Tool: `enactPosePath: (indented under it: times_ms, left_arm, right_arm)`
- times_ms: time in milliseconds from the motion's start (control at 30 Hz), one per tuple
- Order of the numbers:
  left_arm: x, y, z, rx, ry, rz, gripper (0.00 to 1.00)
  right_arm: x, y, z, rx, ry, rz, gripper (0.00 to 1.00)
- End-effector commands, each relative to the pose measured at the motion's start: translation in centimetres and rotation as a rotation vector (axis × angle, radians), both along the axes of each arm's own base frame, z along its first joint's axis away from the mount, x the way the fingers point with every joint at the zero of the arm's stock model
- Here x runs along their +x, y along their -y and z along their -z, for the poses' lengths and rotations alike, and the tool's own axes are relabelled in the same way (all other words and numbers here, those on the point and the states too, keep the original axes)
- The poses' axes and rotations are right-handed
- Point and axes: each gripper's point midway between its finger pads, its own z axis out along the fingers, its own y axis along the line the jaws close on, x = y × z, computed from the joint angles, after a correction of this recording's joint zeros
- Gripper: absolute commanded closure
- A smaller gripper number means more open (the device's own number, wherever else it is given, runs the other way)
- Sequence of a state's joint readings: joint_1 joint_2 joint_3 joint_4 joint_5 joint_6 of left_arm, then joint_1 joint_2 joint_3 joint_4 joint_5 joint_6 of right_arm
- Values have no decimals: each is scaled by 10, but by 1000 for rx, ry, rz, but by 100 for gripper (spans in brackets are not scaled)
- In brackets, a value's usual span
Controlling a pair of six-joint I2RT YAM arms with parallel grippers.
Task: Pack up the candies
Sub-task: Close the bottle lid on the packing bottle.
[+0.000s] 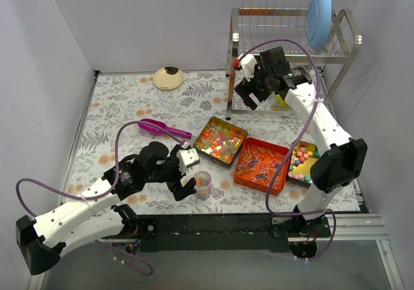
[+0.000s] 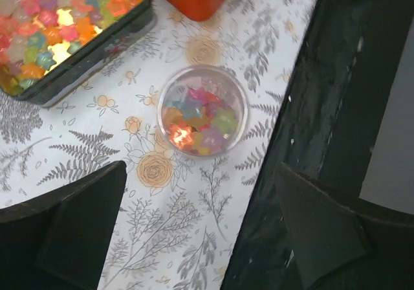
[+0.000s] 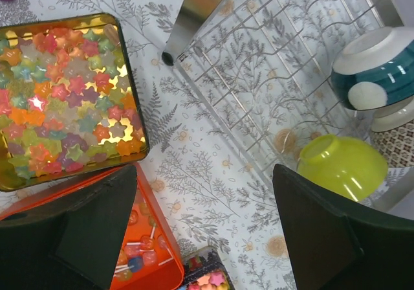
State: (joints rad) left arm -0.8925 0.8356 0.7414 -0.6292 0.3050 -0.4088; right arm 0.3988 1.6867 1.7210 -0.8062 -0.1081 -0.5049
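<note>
Left wrist view: clear cup (image 2: 167,92), frame centre, holds mixed candies (image 2: 194,115); dark tin (image 2: 90,60) upper left w/ star pieces. Left gripper (image 2: 200,173) & right gripper (image 3: 204,173) spread wide, empty.

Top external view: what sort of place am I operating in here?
Probably a walled robot test booth dressed like a kitchen counter: plain white panels surround a floral tablecloth, a metal dish rack holds a blue plate, and open tins hold candies.
</note>
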Motion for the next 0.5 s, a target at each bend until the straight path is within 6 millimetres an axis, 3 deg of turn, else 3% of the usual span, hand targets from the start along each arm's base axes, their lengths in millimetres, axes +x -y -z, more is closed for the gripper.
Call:
enactPosePath:
  times_ms: [0, 33, 167, 233, 267, 333, 467]
  left_arm:
    - [17, 19, -41, -326, -129, -190, 2]
    - [15, 16, -31, -334, -142, -205, 2]
    - [38, 12, -32, -437, -68, -336, 2]
    - [43, 5, -20, -439, -40, -378, 2]
    - [41, 4, -5, -441, -46, -383, 2]
    - [35, 5, 5, -465, -79, -384, 2]
    - [30, 6, -4, -493, 11, -339, 2]
  right_arm:
    - [5, 9, -14, -50, -10, 24, 8]
    - [4, 10, -13, -53, -17, 30, 8]
    - [7, 13, -10, -69, -41, 63, 8]
    - [10, 12, -11, -71, -45, 66, 9]
    - [10, 11, -11, -69, -48, 61, 9]
    - [12, 10, -13, -71, -48, 57, 9]
    - [14, 9, -10, -80, -53, 40, 9]
